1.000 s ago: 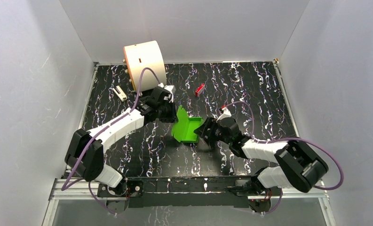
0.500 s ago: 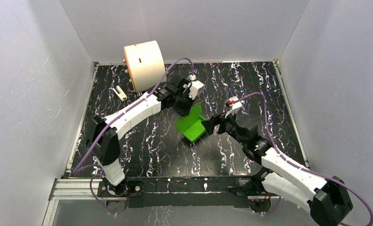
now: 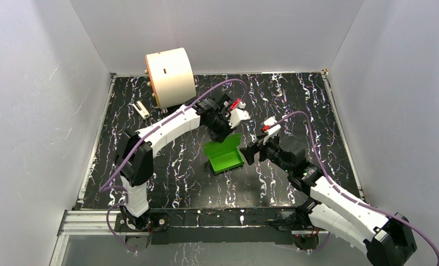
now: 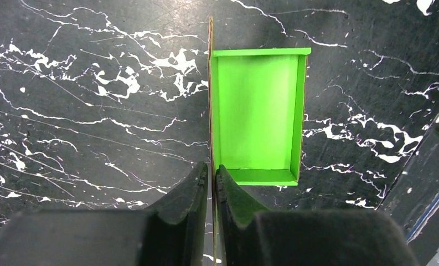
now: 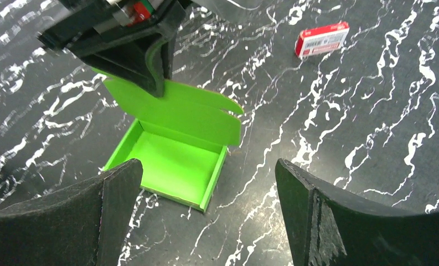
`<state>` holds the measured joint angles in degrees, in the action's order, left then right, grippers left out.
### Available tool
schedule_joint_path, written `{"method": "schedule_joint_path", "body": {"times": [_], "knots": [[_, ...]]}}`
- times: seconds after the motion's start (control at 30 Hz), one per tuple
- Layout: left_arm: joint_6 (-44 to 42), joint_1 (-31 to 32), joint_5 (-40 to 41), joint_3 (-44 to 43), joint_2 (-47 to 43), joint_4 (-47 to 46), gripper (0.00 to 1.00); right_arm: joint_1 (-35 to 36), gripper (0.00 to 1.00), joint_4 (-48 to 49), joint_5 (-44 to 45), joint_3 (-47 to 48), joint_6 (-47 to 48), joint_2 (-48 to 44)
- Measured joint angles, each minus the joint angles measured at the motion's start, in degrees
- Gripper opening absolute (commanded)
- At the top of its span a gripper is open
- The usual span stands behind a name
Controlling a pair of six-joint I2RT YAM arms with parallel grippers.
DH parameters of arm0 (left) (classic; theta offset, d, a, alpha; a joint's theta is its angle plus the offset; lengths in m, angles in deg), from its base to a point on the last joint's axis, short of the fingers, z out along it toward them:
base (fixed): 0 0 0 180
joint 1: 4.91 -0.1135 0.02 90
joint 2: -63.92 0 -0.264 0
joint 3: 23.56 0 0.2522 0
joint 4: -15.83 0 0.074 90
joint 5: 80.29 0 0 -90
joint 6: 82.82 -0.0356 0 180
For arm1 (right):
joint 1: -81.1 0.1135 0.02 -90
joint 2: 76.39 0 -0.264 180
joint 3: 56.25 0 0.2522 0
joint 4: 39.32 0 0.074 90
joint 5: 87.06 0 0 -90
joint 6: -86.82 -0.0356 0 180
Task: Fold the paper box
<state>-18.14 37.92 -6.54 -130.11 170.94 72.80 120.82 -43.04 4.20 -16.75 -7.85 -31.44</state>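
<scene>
top: high overhead | wrists: close, looking down | all share: paper box (image 3: 225,159)

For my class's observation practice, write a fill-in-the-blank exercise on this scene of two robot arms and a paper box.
1. The paper box is coloured ____.
2. The left hand is ____ on the box's upright flap.
3. The right hand stands wide ____, holding nothing.
4. The small block lying beyond the box is ____.

Missing words: green; shut; open; red.

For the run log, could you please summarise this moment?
left gripper: shut on paper box flap | right gripper: open, holding nothing
</scene>
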Motion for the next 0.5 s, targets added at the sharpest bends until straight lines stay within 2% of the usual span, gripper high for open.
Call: {"method": "schedule_joint_path", "body": {"times": [0.07, 0.17, 0.33, 0.5], "knots": [[-1.5, 0.5, 0.8, -0.1, 0.3, 0.5, 0.25, 0.0, 0.98, 0.0, -0.2, -0.5, 0.9, 1.4], [-2.2, 1.8, 3.5, 0.6, 0.2, 0.0, 0.35, 0.0, 0.97, 0.3, -0.4, -1.3, 2.2, 3.7], [-0.7, 3.2, 7.9, 4.3, -2.6, -2.7, 0.46, -0.3, 0.93, 0.8, -2.2, -1.3, 5.9, 7.0], [4.1, 3.1, 11.6, 10.2, -12.6, -6.4, 0.51, -1.2, 0.89, 0.7, -5.6, -0.6, 10.2, 10.4]]}}
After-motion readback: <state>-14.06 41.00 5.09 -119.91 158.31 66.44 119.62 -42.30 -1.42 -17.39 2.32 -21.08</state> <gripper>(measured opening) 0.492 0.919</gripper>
